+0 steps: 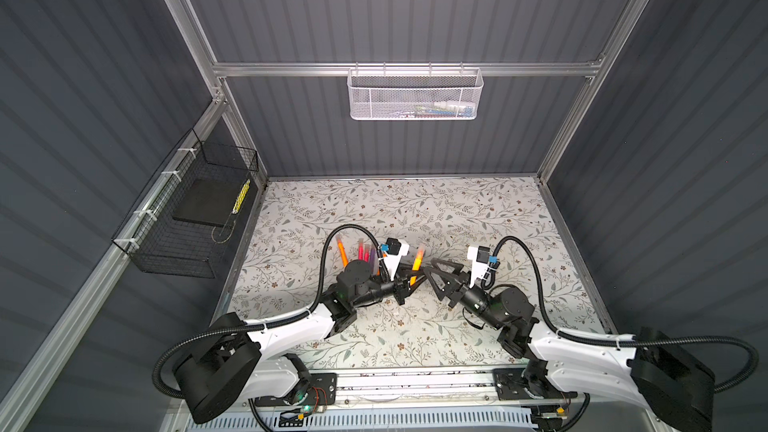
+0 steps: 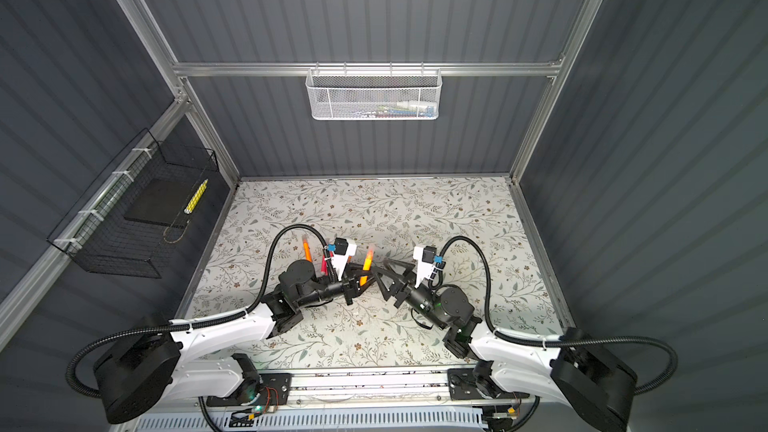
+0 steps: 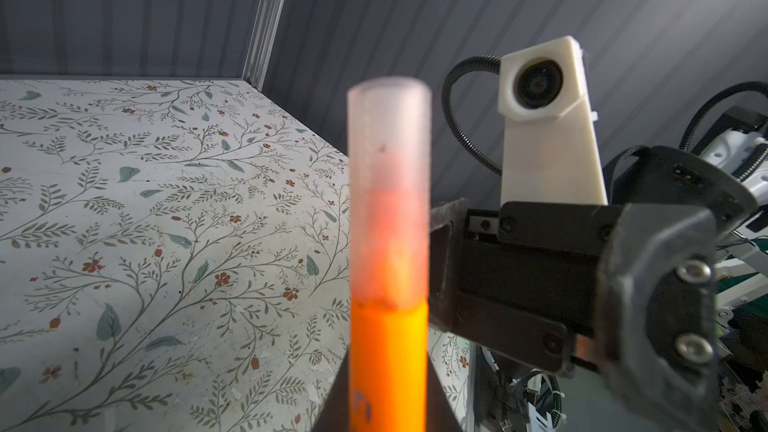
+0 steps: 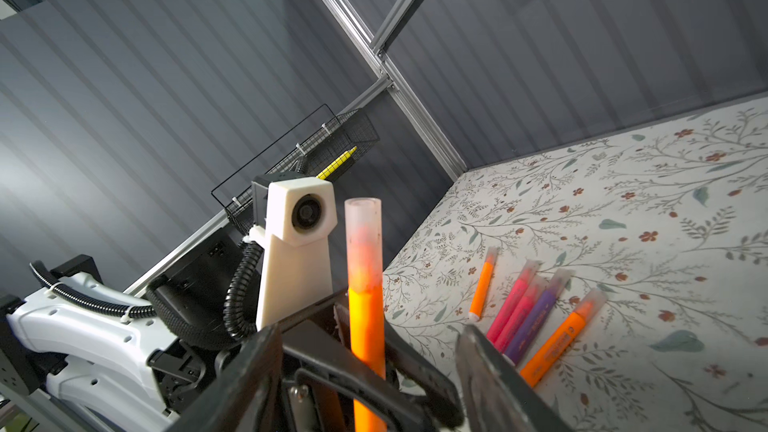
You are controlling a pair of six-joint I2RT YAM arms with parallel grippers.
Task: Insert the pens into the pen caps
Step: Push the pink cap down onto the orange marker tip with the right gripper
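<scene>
At left tool (image 1: 409, 282), pen (image 4: 365, 326) upright, cap (image 4: 363, 238) up

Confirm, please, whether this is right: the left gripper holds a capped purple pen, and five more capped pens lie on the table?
Not quite: the pen in the left gripper is orange, not purple, as the right wrist view shows. It wears a cap, and five more capped pens lie on the table.

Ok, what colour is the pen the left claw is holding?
The pen is orange, topped by a frosted cap; left wrist view shows it best.
</scene>
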